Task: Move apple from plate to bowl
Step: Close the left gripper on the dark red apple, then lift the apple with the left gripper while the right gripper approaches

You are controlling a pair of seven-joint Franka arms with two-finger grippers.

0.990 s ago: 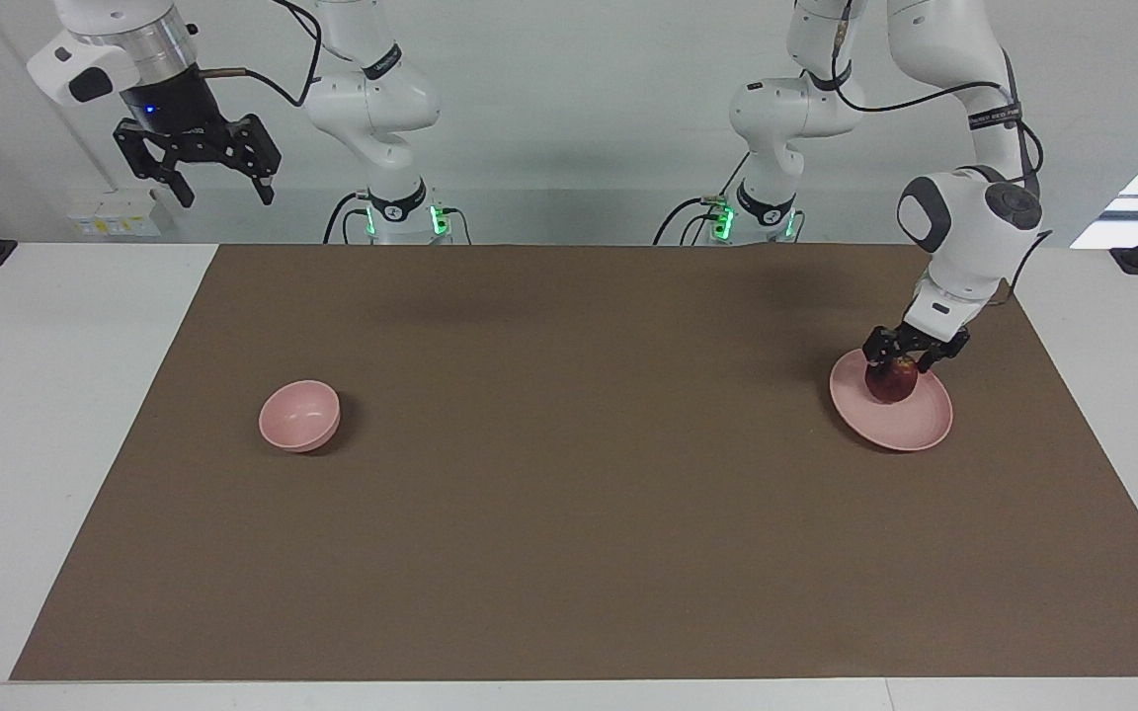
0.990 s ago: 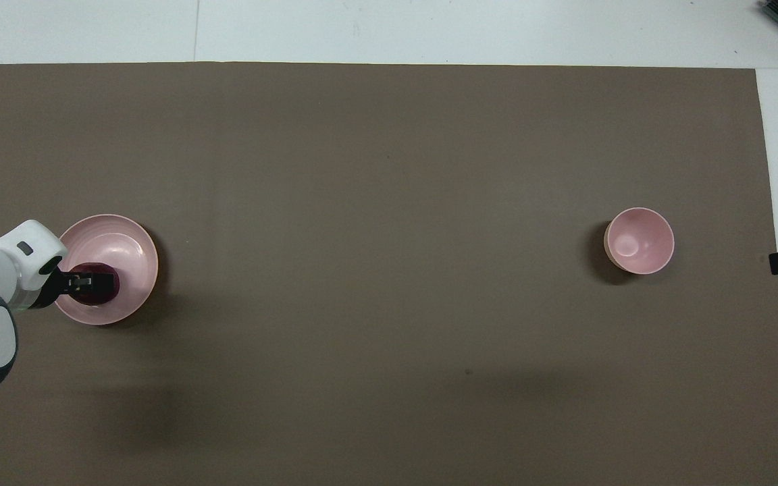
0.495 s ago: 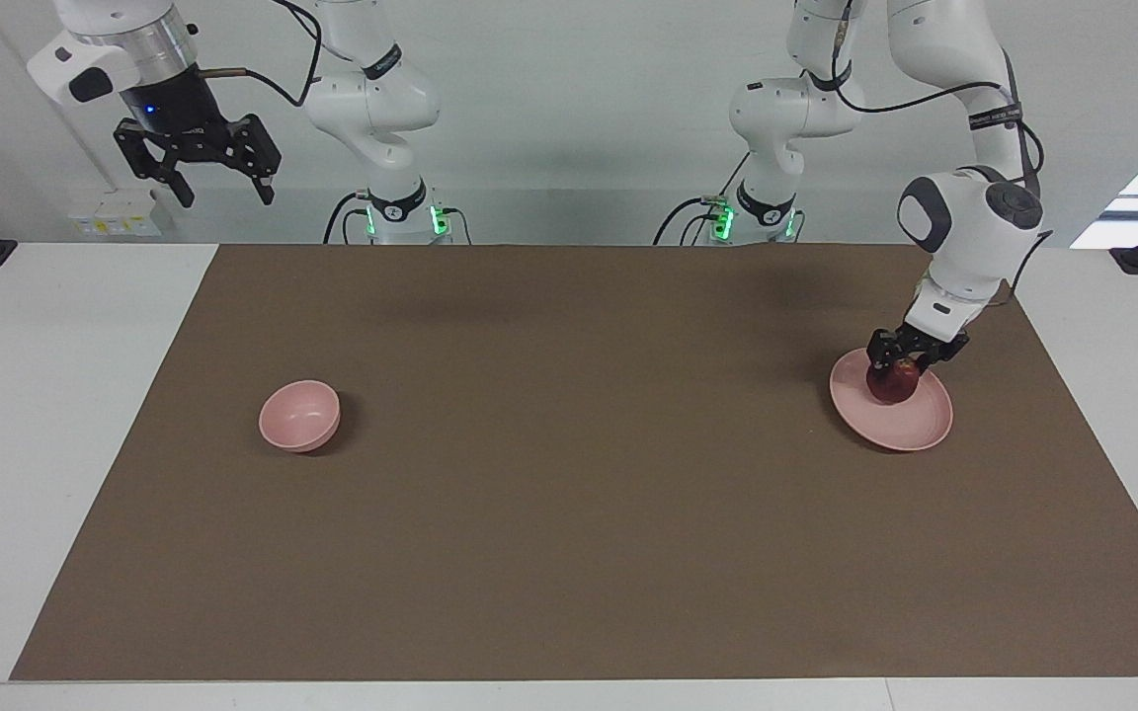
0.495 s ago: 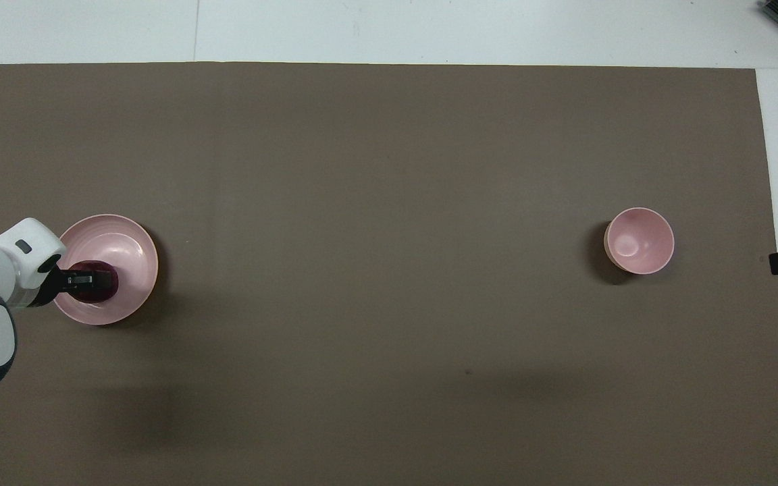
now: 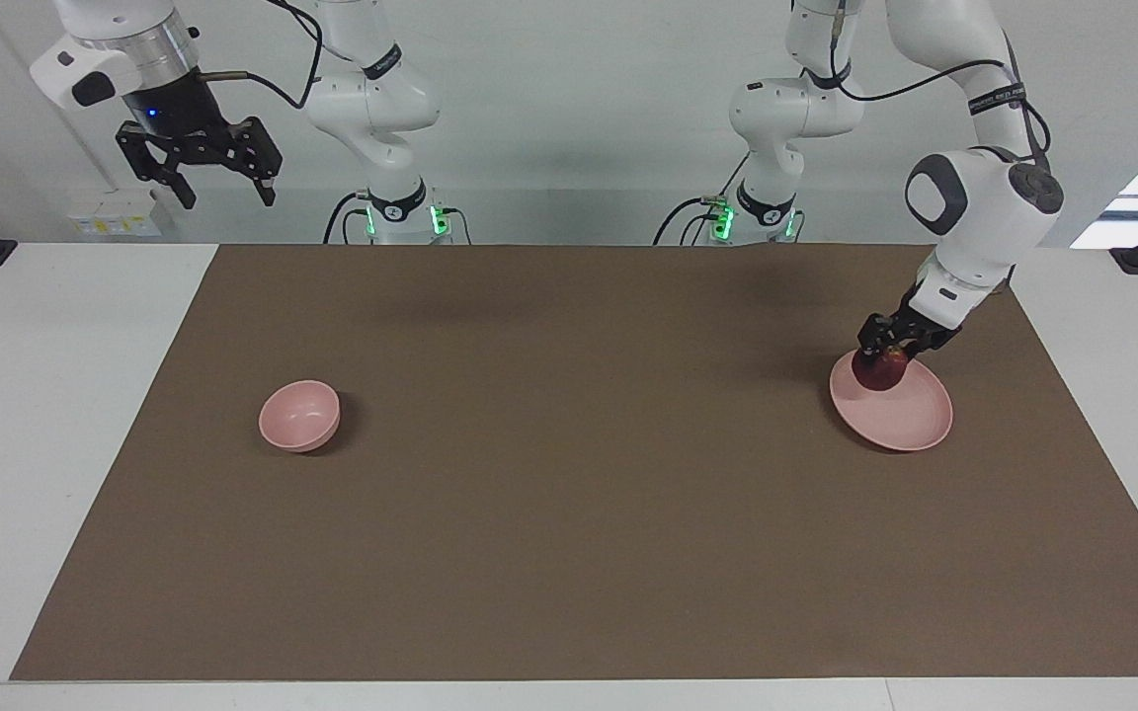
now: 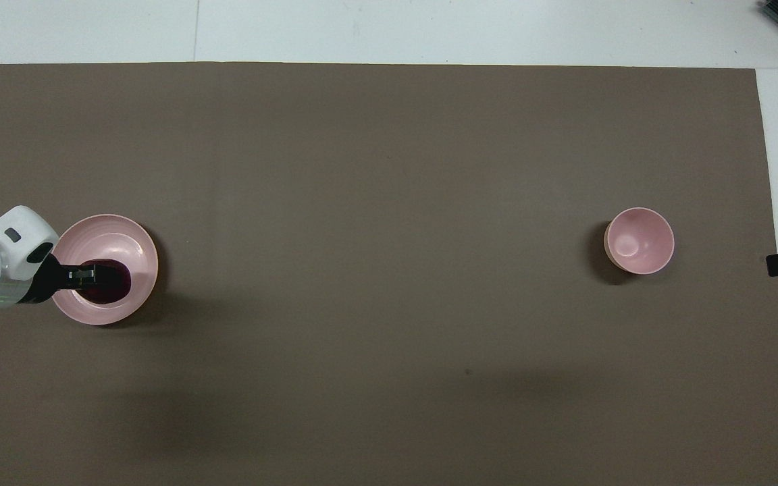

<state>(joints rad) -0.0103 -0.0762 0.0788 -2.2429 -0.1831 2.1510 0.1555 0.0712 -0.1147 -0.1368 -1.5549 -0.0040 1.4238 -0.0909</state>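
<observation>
Mat [image 5: 569, 513] bare between bowl [image 5: 299, 416] and plate [image 5: 910, 420].

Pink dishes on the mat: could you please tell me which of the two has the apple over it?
The wide, flat plate at the left arm's end; the left gripper is shut on the apple there. The small deep bowl is empty.

No text, label, brand, number or sign could be read anywhere; the small markings on the robot arms in the facing view were too small to make out.
</observation>
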